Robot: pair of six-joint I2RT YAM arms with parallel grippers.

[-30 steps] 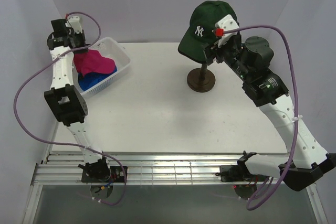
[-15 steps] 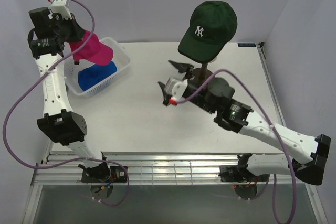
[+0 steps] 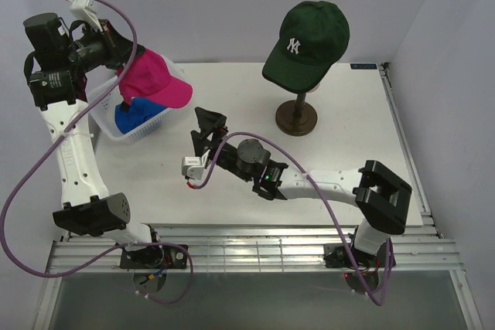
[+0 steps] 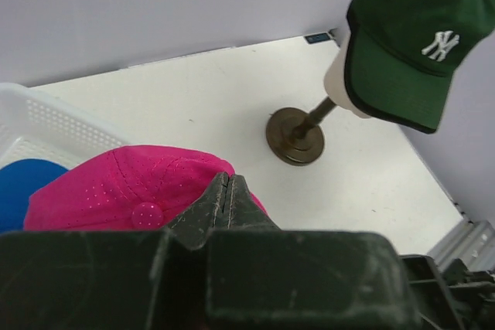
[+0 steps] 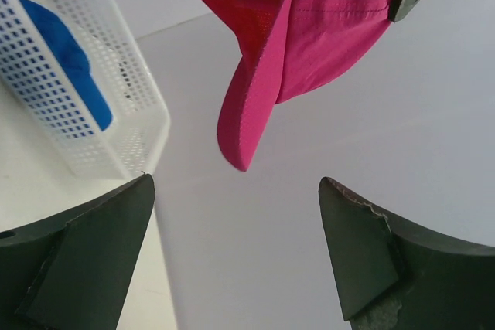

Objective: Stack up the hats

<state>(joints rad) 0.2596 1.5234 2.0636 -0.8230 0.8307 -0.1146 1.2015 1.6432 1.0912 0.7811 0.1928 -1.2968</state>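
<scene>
White surface (image 3: 232, 106), pale walls around. At 1 o'clock the dark green cap (image 3: 308, 40) sits on a mannequin head (image 4: 339, 84) on a round stand (image 3: 296, 118). At 10 o'clock a white basket (image 3: 148, 130) holds the blue cap (image 3: 130, 116). The left tool (image 4: 227, 191) is clamped on the magenta cap (image 3: 155, 81), above the basket. The right tool (image 3: 209, 123), mid-surface, gapes wide, empty.

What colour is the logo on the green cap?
White, stitched on the green cap; clearest in the left wrist view.
</scene>
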